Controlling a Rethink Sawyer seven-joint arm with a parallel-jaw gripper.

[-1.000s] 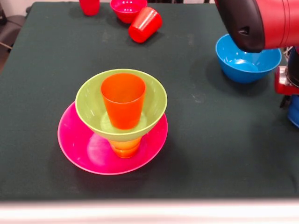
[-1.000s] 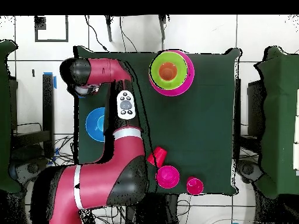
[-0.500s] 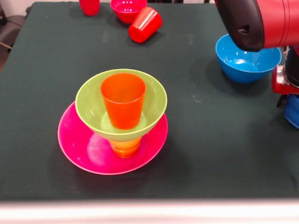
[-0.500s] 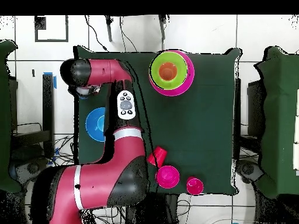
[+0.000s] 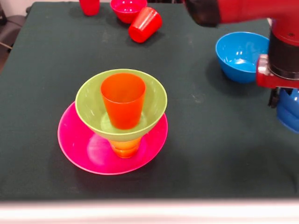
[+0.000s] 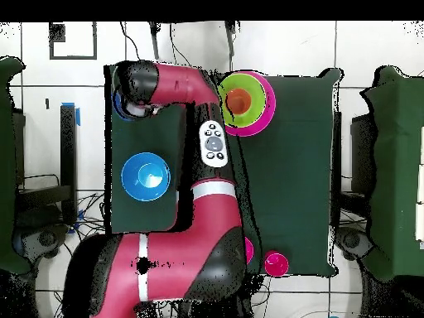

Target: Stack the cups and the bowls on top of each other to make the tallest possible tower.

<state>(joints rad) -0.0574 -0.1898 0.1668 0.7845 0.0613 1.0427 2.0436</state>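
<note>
The tower stands near the front: a wide pink bowl [image 5: 84, 149] [image 6: 258, 126], a yellow cup [image 5: 125, 147], a lime green bowl [image 5: 91, 100] [image 6: 255, 89] and an orange cup [image 5: 123, 99] [image 6: 238, 102] upright inside it. At the right edge my gripper [image 5: 281, 97] hangs under its red wrist, shut on the small dark blue bowl [image 5: 290, 112], which is cut off by the frame. From overhead only a sliver of that bowl [image 6: 118, 103] shows beside the wrist, and the gripper itself is hidden. A light blue bowl [image 5: 240, 56] [image 6: 146, 176] sits just behind the gripper.
At the far side lie a tipped red cup [image 5: 145, 24], a small red bowl [image 5: 128, 8] and an upright red cup [image 5: 89, 5] [image 6: 277, 264]. The arm's upper links [image 6: 211, 141] stretch over the table between the light blue bowl and the tower.
The arm has moved a little toward the tower. The gripper and the dark blue bowl have shifted together toward the tower's side. The light blue bowl is now uncovered.
</note>
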